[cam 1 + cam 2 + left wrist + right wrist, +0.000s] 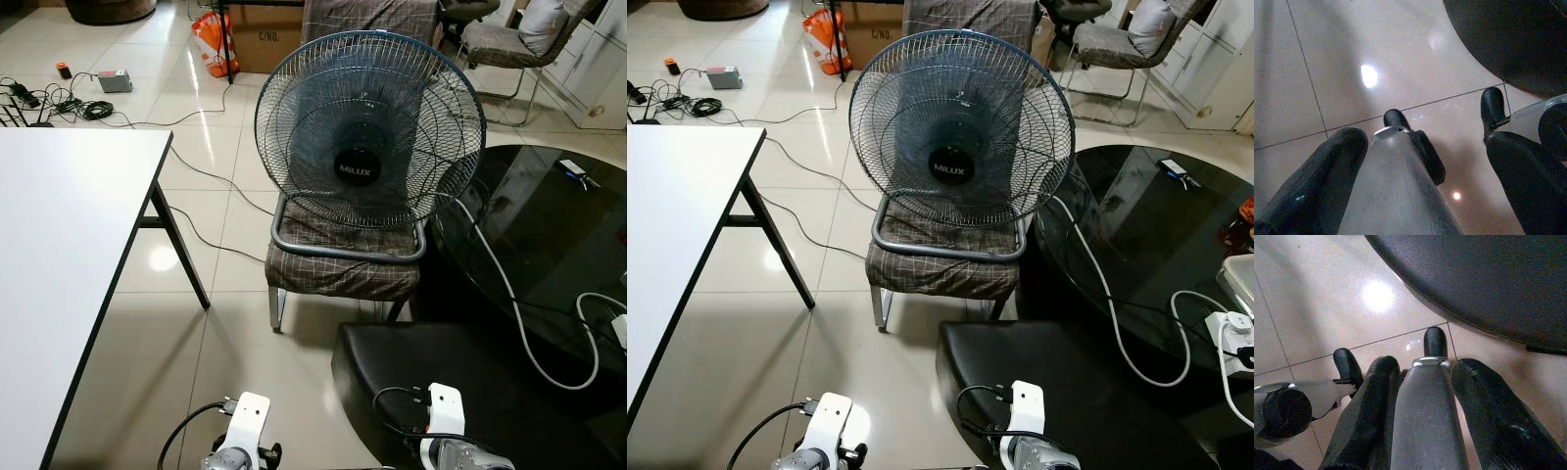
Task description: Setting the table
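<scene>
Left eye view gives you a fan standing on a chair straight ahead. Take the fan as your mark: the white table sits to its left, the black glass table to its right, and a white cable runs from it across the glass. Both arms hang low, nearer you than the fan. Left gripper and right gripper point at floor tiles, fingers spread, holding nothing.

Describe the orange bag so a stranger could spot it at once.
Start at the big round fan propped on the plaid chair. Look beyond it to the robot's left, by the cardboard box. The orange bag slumps on the tiles, the one bright-coloured thing there.
</scene>
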Motion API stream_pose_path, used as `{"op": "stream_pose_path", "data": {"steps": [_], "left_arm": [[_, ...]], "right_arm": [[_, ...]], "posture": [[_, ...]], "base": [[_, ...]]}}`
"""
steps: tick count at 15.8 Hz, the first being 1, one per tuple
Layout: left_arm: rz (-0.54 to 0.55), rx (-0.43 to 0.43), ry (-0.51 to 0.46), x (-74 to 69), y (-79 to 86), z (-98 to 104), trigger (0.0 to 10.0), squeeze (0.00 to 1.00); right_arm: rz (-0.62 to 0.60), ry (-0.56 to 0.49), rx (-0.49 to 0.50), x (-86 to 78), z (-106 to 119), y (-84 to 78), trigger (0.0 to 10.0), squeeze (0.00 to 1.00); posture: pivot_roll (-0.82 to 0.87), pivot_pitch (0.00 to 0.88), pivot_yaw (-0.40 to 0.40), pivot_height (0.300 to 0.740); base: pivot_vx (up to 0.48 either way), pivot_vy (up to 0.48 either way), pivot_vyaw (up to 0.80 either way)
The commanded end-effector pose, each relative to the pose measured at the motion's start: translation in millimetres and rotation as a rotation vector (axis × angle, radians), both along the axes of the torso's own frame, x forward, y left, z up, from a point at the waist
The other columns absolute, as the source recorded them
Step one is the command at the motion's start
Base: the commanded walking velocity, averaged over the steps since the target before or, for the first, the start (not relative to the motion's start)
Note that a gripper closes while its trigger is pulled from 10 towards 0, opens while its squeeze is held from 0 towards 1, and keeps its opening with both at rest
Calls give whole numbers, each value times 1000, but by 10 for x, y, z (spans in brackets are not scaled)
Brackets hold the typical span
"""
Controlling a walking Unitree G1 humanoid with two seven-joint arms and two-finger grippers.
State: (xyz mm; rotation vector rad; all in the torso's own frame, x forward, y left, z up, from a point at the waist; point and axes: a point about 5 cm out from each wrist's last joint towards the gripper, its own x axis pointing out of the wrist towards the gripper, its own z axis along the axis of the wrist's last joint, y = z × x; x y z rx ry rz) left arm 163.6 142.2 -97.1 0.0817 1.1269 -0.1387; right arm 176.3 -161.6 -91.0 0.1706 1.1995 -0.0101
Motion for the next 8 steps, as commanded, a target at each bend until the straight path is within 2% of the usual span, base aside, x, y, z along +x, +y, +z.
{"op": "stream_pose_path", "data": {"steps": [1, 2, 3, 6, 7, 8], "left_arm": [[211, 60, 113, 120, 557, 98, 10000, 0], [124, 115, 113, 158, 526, 111, 10000, 0], [97, 130, 109, 181, 516, 120, 10000, 0], [87, 139, 86, 227, 523, 142, 10000, 0], [88, 126, -21, 409, 511, 230, 10000, 0], [95, 120, -163, 637, 510, 367, 10000, 0]], "right_arm": [[211, 43, -117, 217, 121, -46, 10000, 0], [226, 50, -123, 181, 105, -86, 10000, 0], [228, 50, -123, 170, 100, -99, 10000, 0], [246, 38, -141, 204, 117, -105, 10000, 0], [255, -35, -189, 355, 194, -134, 10000, 0], [204, -165, -215, 603, 341, -163, 10000, 0]], "posture": [[41, 0, -79, 740], [27, 0, -88, 740], [27, 0, -88, 740], [26, 0, -88, 740], [27, 0, -86, 740], [25, 0, -83, 740]], "base": [[0, 0, 0], [0, 0, 0], [0, 0, 0], [0, 0, 0], [0, 0, 0], [0, 0, 0]]}}
